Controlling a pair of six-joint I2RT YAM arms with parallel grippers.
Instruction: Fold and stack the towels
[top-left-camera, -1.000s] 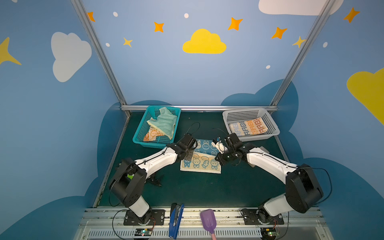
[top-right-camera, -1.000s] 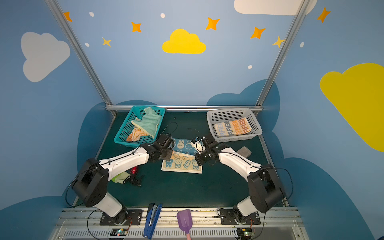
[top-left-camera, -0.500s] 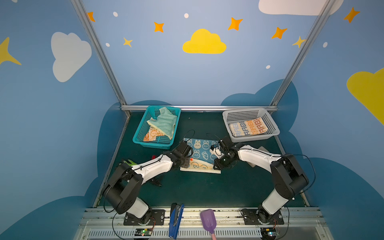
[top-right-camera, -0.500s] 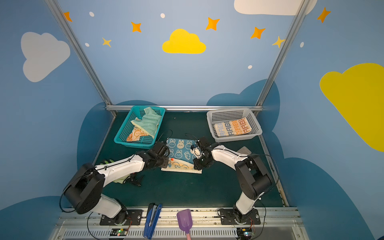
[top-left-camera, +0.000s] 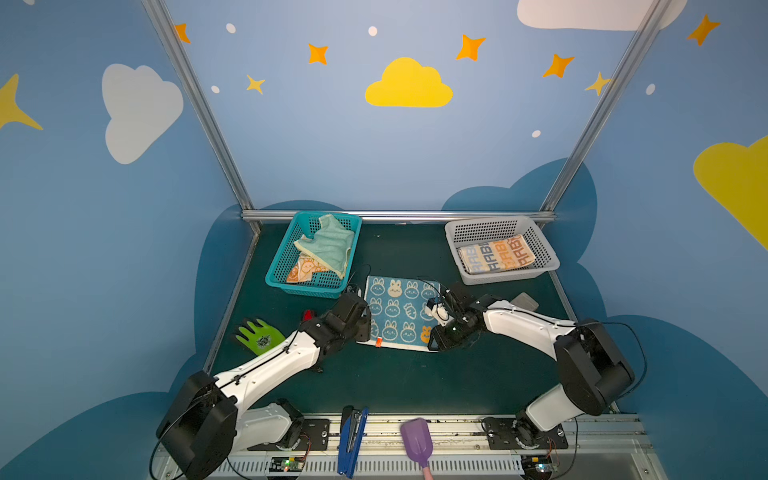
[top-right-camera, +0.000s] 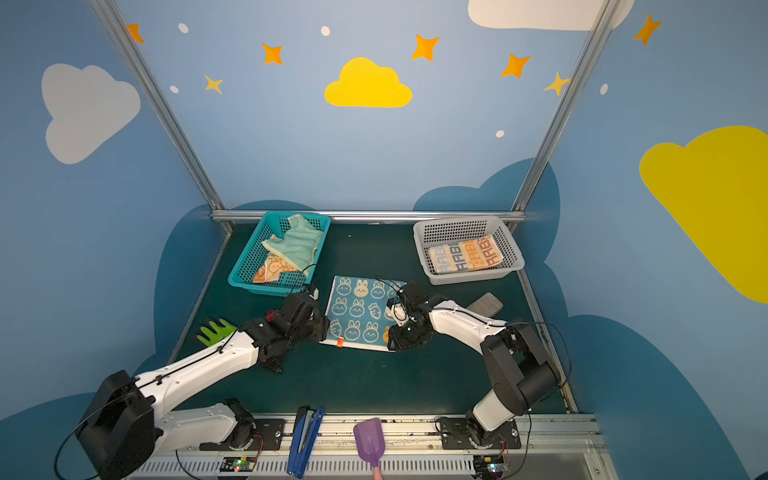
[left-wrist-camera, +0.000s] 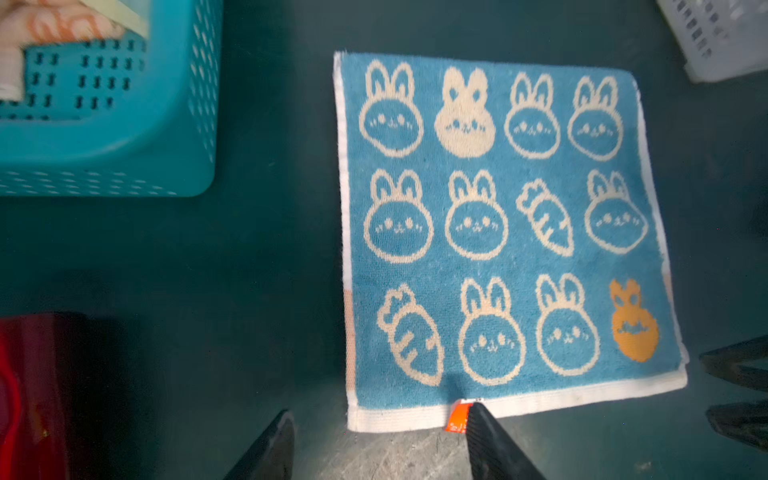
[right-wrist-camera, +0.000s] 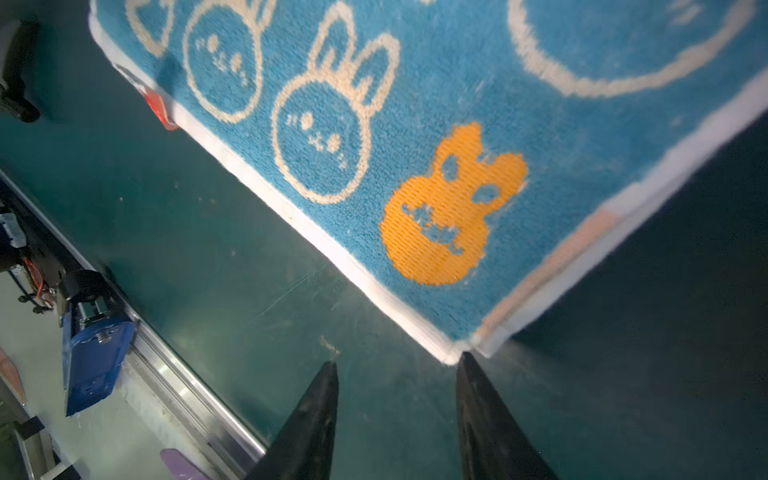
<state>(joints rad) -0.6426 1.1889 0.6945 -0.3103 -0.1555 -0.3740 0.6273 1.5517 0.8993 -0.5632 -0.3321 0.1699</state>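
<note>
The blue towel with white rabbits (top-left-camera: 399, 311) (top-right-camera: 357, 309) lies flat on the green mat, two layers showing at its near corner (right-wrist-camera: 490, 336). My left gripper (left-wrist-camera: 380, 409) (top-left-camera: 362, 332) is open at the towel's near left corner, one fingertip (left-wrist-camera: 473, 409) by the orange tag. My right gripper (right-wrist-camera: 397, 359) (top-left-camera: 434, 343) is open at the near right corner, holding nothing. A mint towel (top-left-camera: 330, 245) and an orange rabbit towel (top-left-camera: 303, 270) lie crumpled in the teal basket (top-left-camera: 280, 266). A folded orange and grey lettered towel (top-left-camera: 494, 253) lies in the white basket (top-left-camera: 548, 257).
A green glove (top-left-camera: 259, 334) lies left of the left arm, with a red object (top-left-camera: 307, 314) near the wrist. A grey block (top-left-camera: 524, 300) sits behind the right arm. A blue stapler (top-left-camera: 351, 440) and purple scoop (top-left-camera: 417, 440) rest on the front rail.
Both grippers have come toward the near edge of the blue towel and opened, letting go of it. The towel now lies flat.
</note>
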